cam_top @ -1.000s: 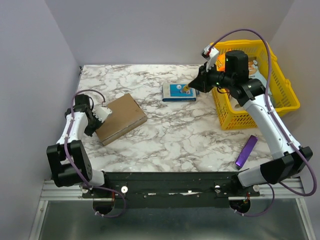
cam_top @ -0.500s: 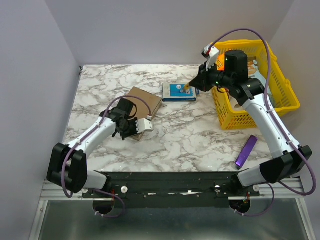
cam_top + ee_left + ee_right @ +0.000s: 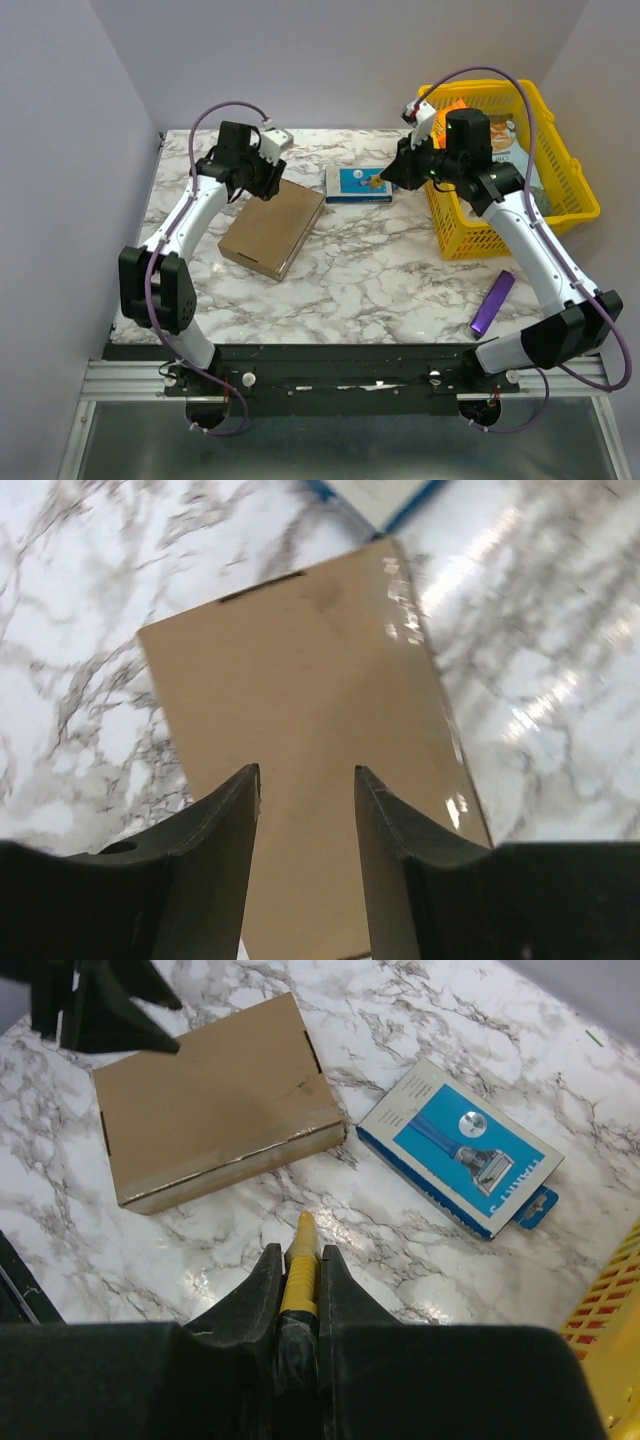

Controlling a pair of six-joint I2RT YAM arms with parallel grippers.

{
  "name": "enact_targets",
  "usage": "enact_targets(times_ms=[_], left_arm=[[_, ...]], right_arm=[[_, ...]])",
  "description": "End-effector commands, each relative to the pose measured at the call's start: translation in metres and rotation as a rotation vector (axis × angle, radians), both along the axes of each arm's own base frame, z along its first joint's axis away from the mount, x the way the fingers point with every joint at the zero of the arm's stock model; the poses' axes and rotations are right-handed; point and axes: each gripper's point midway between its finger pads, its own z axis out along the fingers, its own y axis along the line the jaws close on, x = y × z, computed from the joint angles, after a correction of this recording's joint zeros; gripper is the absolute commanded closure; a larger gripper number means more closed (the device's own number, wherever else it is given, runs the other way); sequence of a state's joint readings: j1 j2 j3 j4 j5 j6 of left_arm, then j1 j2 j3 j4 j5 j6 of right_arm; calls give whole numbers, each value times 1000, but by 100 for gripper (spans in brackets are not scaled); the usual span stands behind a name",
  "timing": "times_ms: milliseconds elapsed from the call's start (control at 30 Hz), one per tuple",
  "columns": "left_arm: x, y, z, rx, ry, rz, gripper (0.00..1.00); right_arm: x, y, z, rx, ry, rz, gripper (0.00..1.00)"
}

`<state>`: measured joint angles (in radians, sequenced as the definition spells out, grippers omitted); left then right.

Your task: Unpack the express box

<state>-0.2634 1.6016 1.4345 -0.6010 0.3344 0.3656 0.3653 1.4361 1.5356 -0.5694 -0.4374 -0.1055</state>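
**Brown box lying shut, one claw open over it, the other clamped on a yellow tool**

The express box (image 3: 272, 228) is lying flat on the marble table (image 3: 380, 270). Its lid is down, and from above it sits a bit slanted. Everything below is placed relative to that box.

The left gripper (image 3: 307, 772) is at the box's far end, over the top panel. Its two fingers are spread apart with nothing between them, and in the wrist view you see bare cardboard through the gap. The fingertips don't touch the lid, they just hover over it.

The right gripper (image 3: 299, 1250) is off to the box's right and apart from it. It's squeezed closed around a thin yellow tool (image 3: 300, 1270). The tool's tip sticks out past the fingers toward the strip of marble just off the box's far right corner (no idea what the tool is, it's too skinny to make out).

Just beside that same corner lies a small blue box (image 3: 358, 183) with a picture label facing up. It's close to the express box, but there's a gap between them.

Farther right, past the blue box, there's a yellow basket (image 3: 570, 190) with some stuff in it that I can't identify. A purple bar-shaped thing (image 3: 493, 302) lies well to the right of the express box, closer to the arm bases.
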Motion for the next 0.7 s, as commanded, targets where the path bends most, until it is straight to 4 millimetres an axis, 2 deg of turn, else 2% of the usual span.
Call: enact_targets(times_ms=[0, 67, 133, 167, 233, 400, 600, 667], left_arm=[[56, 55, -14, -120, 84, 450, 46], [62, 76, -24, -92, 88, 526, 47], [63, 109, -40, -6, 80, 635, 51], [63, 134, -44, 87, 46, 719, 54], [58, 150, -58, 148, 54, 711, 63], [32, 145, -93, 185, 150, 627, 74], [-5, 130, -116, 160, 237, 571, 76], [-18, 117, -120, 125, 279, 501, 77]], right_arm=[[-7, -2, 11, 4, -52, 13, 99], [-11, 0, 8, 12, -47, 36, 100], [-15, 1, 6, 11, -48, 57, 100], [-16, 3, 7, 15, -52, 68, 100], [-16, 2, 8, 12, -58, 65, 99], [-5, -4, 1, -10, -47, 7, 99], [-2, 1, -6, -9, -23, 25, 100], [-3, 3, -7, -5, -15, 37, 100]])
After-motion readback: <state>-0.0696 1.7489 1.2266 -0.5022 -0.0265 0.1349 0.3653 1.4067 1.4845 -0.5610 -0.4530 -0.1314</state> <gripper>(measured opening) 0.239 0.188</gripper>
